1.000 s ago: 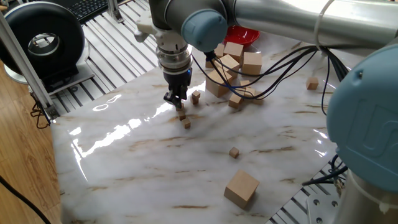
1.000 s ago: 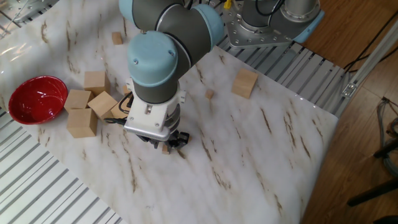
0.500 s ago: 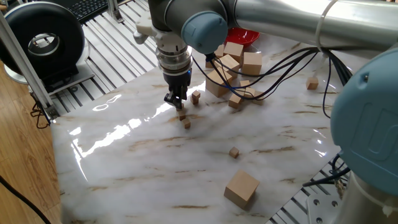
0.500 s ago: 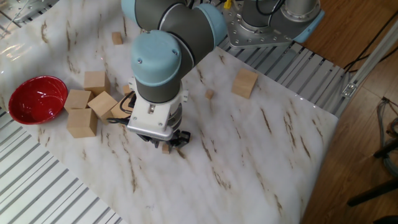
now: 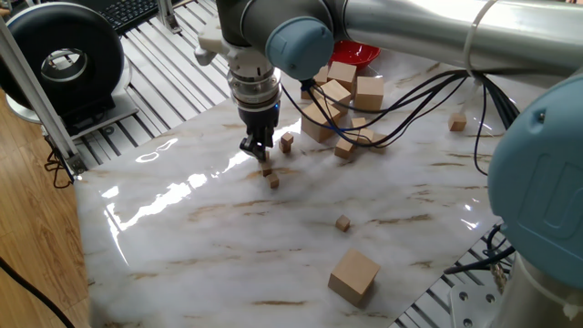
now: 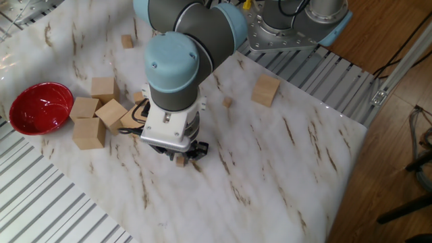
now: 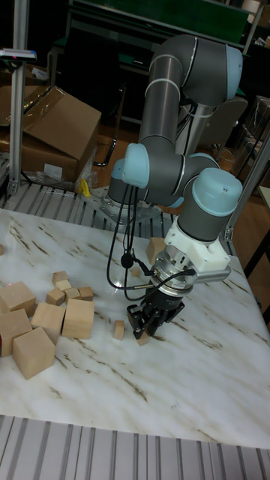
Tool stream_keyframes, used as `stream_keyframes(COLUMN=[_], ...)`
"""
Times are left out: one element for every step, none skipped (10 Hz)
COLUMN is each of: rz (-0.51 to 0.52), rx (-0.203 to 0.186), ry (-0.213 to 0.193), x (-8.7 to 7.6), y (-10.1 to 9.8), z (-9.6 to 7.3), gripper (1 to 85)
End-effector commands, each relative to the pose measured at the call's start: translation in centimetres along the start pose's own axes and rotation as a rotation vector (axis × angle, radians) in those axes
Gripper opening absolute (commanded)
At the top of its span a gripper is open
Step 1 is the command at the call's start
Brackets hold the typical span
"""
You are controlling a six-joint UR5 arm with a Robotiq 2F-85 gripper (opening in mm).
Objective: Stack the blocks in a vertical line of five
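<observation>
Gripper (image 5: 256,149): pointed down at the marble table (image 5: 200,246), fingertips close around a tiny block (image 5: 266,169) that sits on top of another tiny block; whether they clamp it cannot be told. A third block (image 5: 273,182) lies just near of it, a fourth (image 5: 287,142) just right, a fifth (image 5: 342,223) well apart toward the near right.

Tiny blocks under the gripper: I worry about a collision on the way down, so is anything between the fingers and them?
Nothing visible is. The gripper hangs right over the tiny block, with another tiny block just beside it on the bare marble table.
</observation>
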State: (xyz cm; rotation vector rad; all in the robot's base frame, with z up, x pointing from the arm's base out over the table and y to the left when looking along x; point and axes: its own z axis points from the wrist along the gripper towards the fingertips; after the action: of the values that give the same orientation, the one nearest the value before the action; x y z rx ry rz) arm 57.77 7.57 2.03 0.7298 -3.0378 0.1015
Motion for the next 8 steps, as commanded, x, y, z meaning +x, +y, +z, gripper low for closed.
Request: stream_keyframes(rz=[0.0,0.001,0.0,0.0,0.0,0.003,0.004,0.009], rx=[-0.011,-0.007,-0.002,0.001,0.002,-0.002,-0.003,-0.007], ry=[-0.004,-0.004,-0.003,0.0,0.001,-0.001,-0.002,-0.004], x=[0.02,0.06,0.1,0.18,0.18,0.13,0.12,0.06], y=[0.24,0.23,0.13,0.05,0.03,0.15,0.17,0.28], z=[0.4,0.79,0.98,1.0,1.02,0.99,0.82,0.68], gripper=[37.0,37.0,37.0,37.0,37.0,37.0,37.0,37.0])
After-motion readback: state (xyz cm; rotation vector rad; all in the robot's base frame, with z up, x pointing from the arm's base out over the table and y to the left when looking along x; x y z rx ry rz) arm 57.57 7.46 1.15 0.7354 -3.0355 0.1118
